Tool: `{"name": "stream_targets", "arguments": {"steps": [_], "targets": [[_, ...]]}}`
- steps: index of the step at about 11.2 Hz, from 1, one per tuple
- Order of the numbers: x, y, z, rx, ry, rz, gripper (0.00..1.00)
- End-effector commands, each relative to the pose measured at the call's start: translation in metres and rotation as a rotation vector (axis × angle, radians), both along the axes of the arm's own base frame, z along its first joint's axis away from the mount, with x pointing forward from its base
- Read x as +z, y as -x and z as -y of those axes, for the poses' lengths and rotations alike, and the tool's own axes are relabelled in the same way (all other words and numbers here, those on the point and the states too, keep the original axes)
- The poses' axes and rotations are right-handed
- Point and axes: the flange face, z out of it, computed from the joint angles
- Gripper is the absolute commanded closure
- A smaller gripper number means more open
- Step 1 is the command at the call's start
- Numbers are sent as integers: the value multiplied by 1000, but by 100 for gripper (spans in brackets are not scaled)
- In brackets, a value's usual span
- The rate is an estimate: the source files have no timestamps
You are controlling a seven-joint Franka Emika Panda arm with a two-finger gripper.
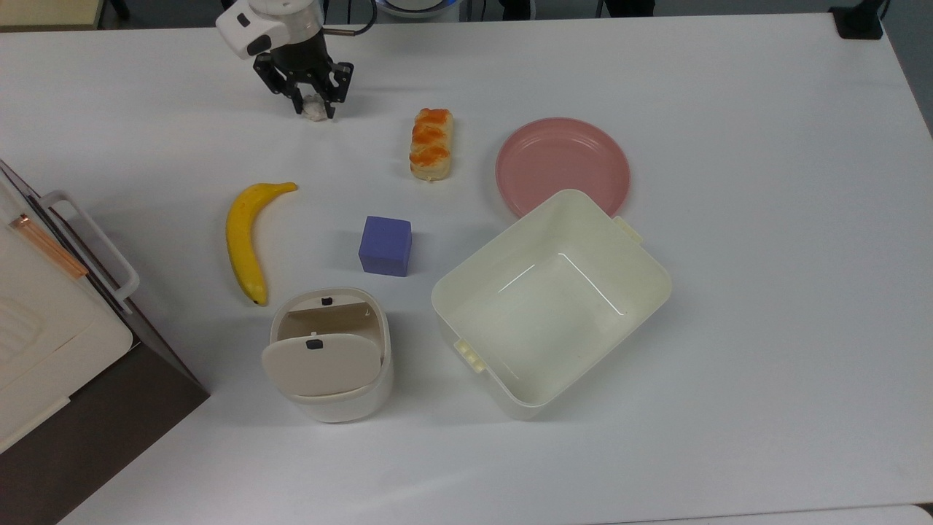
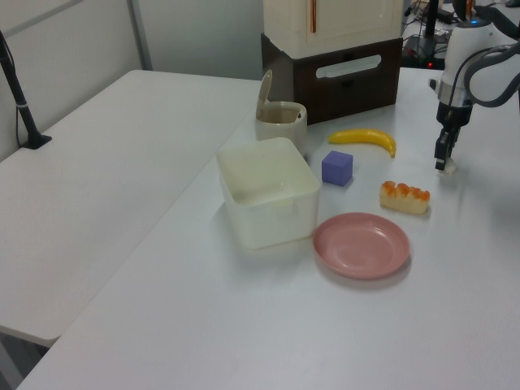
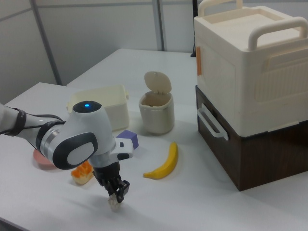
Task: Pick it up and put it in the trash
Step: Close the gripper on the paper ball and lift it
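Observation:
The small crumpled white paper ball (image 1: pixel 315 113) lies near the table's far edge at the top view's upper left. My gripper (image 1: pixel 313 110) has come down over it, and its black fingers are closing on the paper ball from both sides. The left view shows the gripper (image 2: pixel 443 163) low at the table with the ball (image 2: pixel 448 169) at its tip. In the right view the ball (image 3: pixel 114 203) shows just under the fingertips (image 3: pixel 118 194). The trash bin (image 1: pixel 335 408), cream-white with its flap lid tilted open, stands near the table's front, beyond the banana.
Between the ball and the bin lie a banana (image 1: pixel 244 237) and a purple cube (image 1: pixel 385 246). A bread roll (image 1: pixel 431 144), a pink plate (image 1: pixel 563 166) and a large cream tub (image 1: pixel 660 275) sit to the top view's right. A cream box on a brown base (image 1: pixel 44 321) stands at the left.

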Motion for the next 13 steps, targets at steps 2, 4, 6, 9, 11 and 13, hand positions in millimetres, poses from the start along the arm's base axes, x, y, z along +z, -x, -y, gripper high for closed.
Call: {"name": "stream_targets", "arguments": {"steps": [2,4,6,9,11,13], "targets": [[3,-1,1,27,13,22,100],[23,-12,5,7,15,45,100],[78,-43,2,-91,-22,107,100],[179,-97,-9,-252,-168,212,100],[213,-138,-27,-366,-192,239,100],[220,-173,-43,-447,-191,256,100]]}}
